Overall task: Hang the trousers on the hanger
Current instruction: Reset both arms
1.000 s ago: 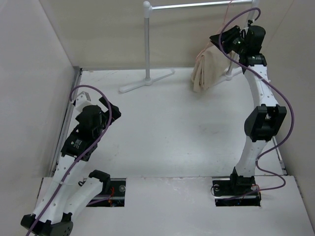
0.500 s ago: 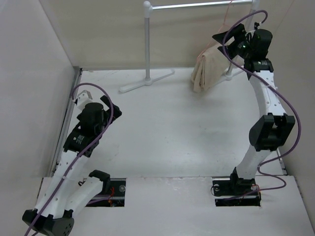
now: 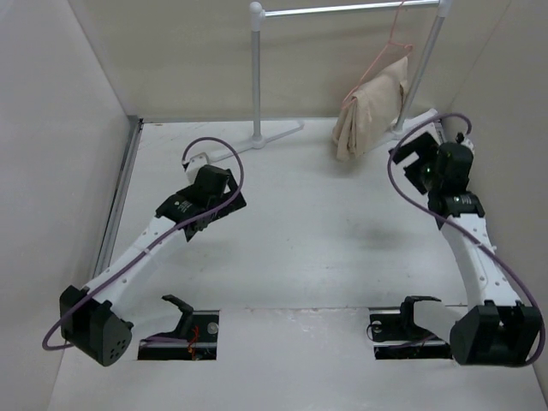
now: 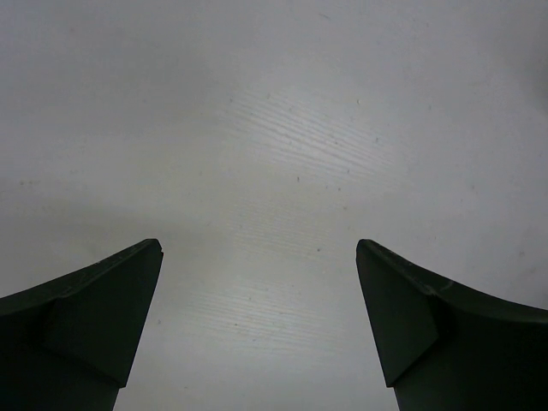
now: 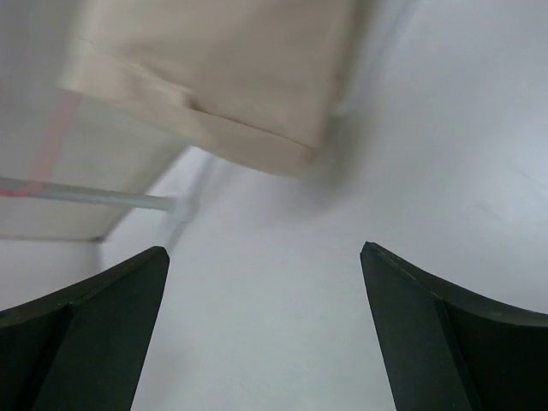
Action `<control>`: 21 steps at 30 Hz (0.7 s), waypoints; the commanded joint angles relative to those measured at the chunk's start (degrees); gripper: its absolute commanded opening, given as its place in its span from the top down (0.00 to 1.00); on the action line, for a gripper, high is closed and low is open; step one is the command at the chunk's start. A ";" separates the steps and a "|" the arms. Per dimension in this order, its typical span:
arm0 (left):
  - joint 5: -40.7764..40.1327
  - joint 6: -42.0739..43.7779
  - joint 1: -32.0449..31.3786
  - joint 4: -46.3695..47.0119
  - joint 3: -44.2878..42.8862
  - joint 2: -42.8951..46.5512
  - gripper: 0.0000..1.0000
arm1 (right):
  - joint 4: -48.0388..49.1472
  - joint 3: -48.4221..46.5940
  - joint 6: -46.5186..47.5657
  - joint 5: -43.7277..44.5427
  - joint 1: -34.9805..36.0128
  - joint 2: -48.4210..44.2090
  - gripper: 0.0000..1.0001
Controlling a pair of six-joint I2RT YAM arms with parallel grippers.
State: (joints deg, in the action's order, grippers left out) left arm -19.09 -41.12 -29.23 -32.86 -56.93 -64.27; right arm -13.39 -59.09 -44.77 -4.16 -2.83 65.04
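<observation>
Trousers (image 3: 370,107) on hanger (image 3: 392,37) above white table (image 3: 325,223), pale walls (image 3: 51,128) around; left fingers (image 4: 77,325) and right fingers (image 5: 77,334) apart, empty.

No text, label, brand, number or sign can be read in any of the views

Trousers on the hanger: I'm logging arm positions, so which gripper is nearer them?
Right. The right gripper hovers just right of the hanging trousers, not touching; the left gripper is far to their left.
</observation>
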 commanded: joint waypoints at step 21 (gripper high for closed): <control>3.27 -2.56 -11.85 9.48 1.11 -9.30 0.00 | -21.94 22.62 1.53 19.28 3.14 -18.81 0.00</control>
State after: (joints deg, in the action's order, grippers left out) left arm -16.25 -42.81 -40.82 -25.65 -56.58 -74.30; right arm -33.52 -34.37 -43.77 13.76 0.01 44.12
